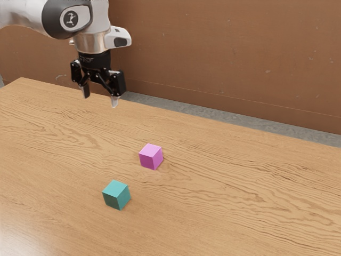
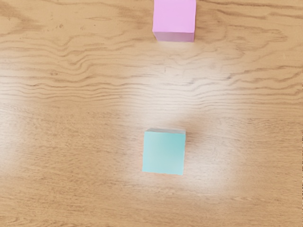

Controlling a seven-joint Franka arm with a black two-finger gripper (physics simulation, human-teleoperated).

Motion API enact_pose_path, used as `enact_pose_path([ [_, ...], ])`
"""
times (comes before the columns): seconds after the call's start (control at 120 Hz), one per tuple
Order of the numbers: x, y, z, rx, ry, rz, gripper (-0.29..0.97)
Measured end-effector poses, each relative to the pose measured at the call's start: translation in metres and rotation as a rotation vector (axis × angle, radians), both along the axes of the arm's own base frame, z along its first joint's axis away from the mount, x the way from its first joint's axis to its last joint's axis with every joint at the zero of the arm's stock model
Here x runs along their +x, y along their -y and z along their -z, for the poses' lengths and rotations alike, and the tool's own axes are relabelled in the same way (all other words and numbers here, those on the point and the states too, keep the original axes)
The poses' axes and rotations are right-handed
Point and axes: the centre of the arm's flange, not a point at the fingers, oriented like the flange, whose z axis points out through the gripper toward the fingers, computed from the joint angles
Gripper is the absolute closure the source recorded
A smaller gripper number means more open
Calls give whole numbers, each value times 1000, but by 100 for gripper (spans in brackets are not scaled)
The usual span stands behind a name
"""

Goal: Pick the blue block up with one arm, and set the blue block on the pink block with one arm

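Observation:
A teal-blue block (image 1: pixel 116 194) rests on the wooden table near the front, and a pink block (image 1: pixel 151 156) sits a short way behind it toward the exterior view's right. My gripper (image 1: pixel 99 98) hangs high above the table's far left part, well away from both blocks, its fingers spread open and holding nothing. From the hand's camera the blue block (image 2: pixel 164 152) lies flat on the wood, with the pink block (image 2: pixel 174 20) apart from it, a gap of bare table between them.
The wooden table (image 1: pixel 240 186) stretches wide toward the exterior view's right. A brown wall (image 1: pixel 240 53) stands behind its back edge, with a grey strip of floor between.

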Motion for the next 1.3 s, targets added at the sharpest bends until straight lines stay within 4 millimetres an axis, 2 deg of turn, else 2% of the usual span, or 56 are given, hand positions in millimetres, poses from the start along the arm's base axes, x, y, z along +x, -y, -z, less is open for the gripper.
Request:
enact_pose_path([
  [0.058,3,0,2,-9,15,15,0],
  [0.1,4,-1,12,-13,14,26,0],
  [0.167,6,-9,41,-32,-4,27,0],
  [0.308,9,-32,86,-68,-8,11,0],
  [0.492,3,-27,147,-117,-7,35,0],
  [0.65,2,-34,178,-154,21,20,0],
  [0.858,4,-40,207,-166,46,18,0],
  [0.942,-3,-42,226,-168,36,15,0],
  [1.208,2,-48,264,-184,33,-6,0],
  [1.3,-3,-51,272,-188,32,-13,0],
])
